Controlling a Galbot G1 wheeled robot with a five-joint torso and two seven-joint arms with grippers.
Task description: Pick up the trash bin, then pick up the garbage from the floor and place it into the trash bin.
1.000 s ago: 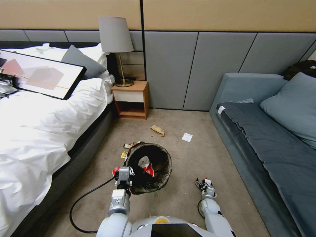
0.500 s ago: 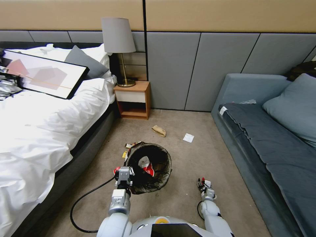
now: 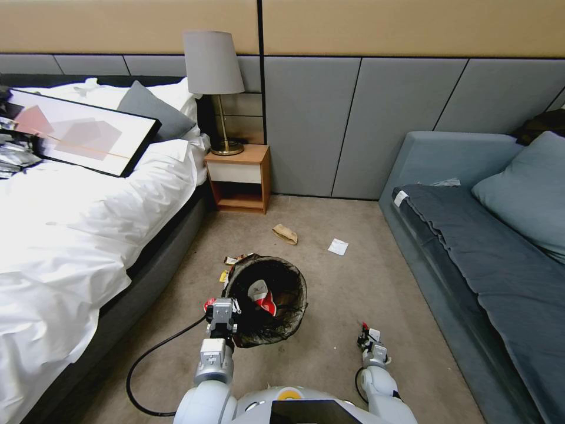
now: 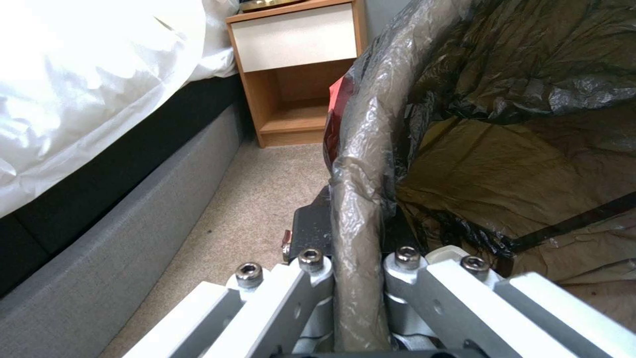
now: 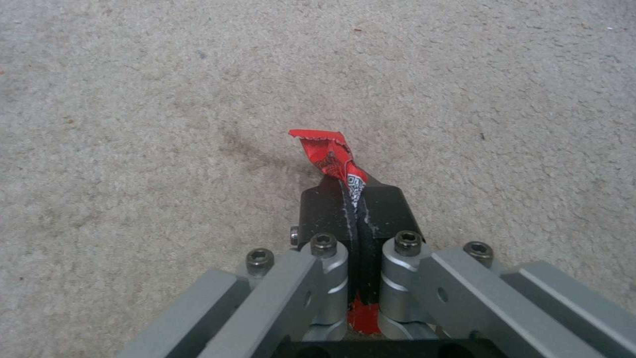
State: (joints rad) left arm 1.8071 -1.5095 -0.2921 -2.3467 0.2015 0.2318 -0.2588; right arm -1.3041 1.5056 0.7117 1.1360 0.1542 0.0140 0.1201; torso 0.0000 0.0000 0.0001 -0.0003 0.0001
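Observation:
The trash bin point(image 3: 288, 277), round with a black bag liner, hangs just above the carpet in front of me. My left gripper point(image 3: 222, 311) is shut on its near-left rim; in the left wrist view the bagged rim point(image 4: 361, 164) runs between the fingers point(image 4: 311, 278). A red-and-white packet point(image 3: 262, 298) lies inside the bin. To the right, low over the carpet, my right gripper point(image 3: 368, 339) is shut on a red snack packet point(image 5: 329, 155). Still on the floor are a brown paper bag point(image 3: 285, 234), a white paper slip point(image 3: 338, 247) and small wrappers point(image 3: 234, 259) by the bin's far side.
A bed with white bedding point(image 3: 76, 224) and a framed picture point(image 3: 76, 132) lines the left. A wooden nightstand point(image 3: 240, 178) with a lamp point(image 3: 213, 65) stands at the back. A grey-blue sofa point(image 3: 488, 253) lines the right. Open carpet lies between them.
The view has shifted slightly, so the camera moved. My right gripper has shifted slightly and closed on the red packet. The left gripper and bin hold the same pose.

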